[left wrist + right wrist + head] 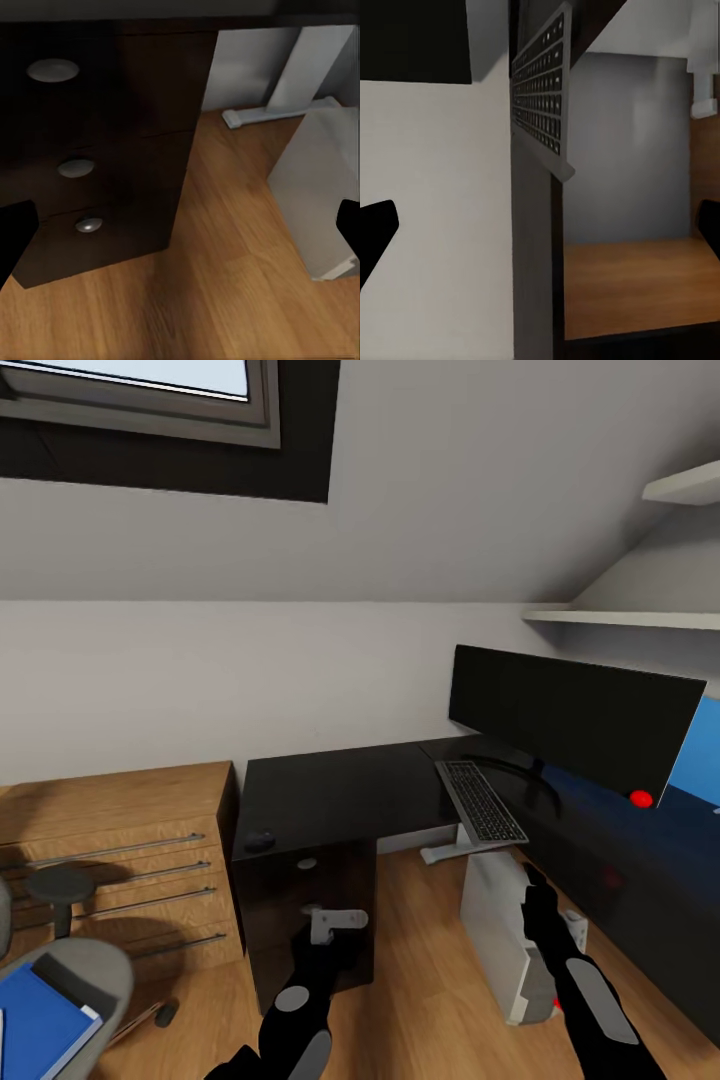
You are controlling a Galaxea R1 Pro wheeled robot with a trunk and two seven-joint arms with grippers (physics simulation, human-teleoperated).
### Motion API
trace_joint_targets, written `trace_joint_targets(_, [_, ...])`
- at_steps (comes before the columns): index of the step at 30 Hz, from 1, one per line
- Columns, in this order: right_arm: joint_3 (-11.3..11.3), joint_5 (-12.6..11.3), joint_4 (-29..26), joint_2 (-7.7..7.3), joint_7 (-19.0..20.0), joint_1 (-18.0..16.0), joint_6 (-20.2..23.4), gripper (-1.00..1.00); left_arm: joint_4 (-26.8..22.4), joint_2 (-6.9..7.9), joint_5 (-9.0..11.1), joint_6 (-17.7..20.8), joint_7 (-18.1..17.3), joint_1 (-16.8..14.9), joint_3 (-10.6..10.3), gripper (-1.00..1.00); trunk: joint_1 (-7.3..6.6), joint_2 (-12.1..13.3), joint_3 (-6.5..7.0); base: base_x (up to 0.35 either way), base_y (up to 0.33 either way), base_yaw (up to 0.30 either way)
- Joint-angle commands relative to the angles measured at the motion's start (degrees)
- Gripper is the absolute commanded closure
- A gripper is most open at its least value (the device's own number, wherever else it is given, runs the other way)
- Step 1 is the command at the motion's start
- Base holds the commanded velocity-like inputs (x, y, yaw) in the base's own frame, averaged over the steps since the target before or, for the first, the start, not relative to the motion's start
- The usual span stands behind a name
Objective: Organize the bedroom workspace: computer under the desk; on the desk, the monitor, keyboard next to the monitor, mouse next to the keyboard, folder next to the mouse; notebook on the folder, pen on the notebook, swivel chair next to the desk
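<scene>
Swivel chair (75, 970): a grey padded seat is seen at the lower left of the head view, standing on the wood floor (420, 980) in front of a low wooden drawer cabinet (120, 840).
Folder (40, 1020): a flat bright-blue rectangle with a white strip along one edge is seen lying on the chair seat, partly cut off by the picture edge.
Mouse (259, 841): a small black oval is seen on the near left corner of the desk, well apart from the keyboard.
Desk (340, 790): a glossy black L-shaped top is shown against the grey wall; its black drawer unit (112, 165) carries three round silver knobs, all drawers closed.
Left gripper (335, 922): it is held low in front of the drawer unit; in the left wrist view its dark fingertips (15, 236) are seen spread wide apart with nothing between them.
Keyboard (480, 801): a slim grey board with rows of black keys is seen on the desk just in front of the monitor, its near end overhanging the desk edge.
Computer (505, 940): a white-grey tower is seen upright on the floor beneath the desk, below the keyboard.
Right gripper (533, 890): it is held beside the computer's top, under the keyboard's overhang; its fingertips (376, 229) are seen spread apart, grasping nothing.
Monitor (570, 720): a wide black screen on a thin ring stand is seen on the desk, with a red dot at its lower right corner.
</scene>
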Motion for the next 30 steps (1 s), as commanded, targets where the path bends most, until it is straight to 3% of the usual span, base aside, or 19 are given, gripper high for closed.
trace_joint_targets(1, [-0.34, -0.55, 0.01, 0.03, 0.12, -0.04, 0.34, -1.00, 0.07, 0.02, 0.39, 0.14, 0.46, -0.06, -0.47, -1.00, 0.00, -0.03, -0.06, 0.000, 0.000, 0.000])
trace_joint_targets(9, [-1.89, -0.55, 0.01, 0.03, -0.95, -0.03, 0.38, -1.00, 0.70, 0.08, 0.31, 0.14, 0.46, -0.06, -2.73, -1.00, 0.00, -0.03, -0.06, 0.129, 0.000, 0.000])
trace_joint_targets(19, [-2.12, -0.55, 0.41, 0.03, -1.58, -0.04, 0.31, -1.00, 0.77, 0.10, 0.37, 0.10, 0.54, -0.06, -2.96, -1.00, 0.00, -0.03, -0.06, 0.111, 0.000, 0.000])
trace_joint_targets(30, [-2.21, -0.55, 2.47, 0.04, -3.42, -0.04, 0.30, -1.00, 0.43, 1.69, 0.40, -0.07, 0.68, -0.06, -4.35, -1.00, 0.00, -0.03, -0.06, 0.148, 0.000, 0.000])
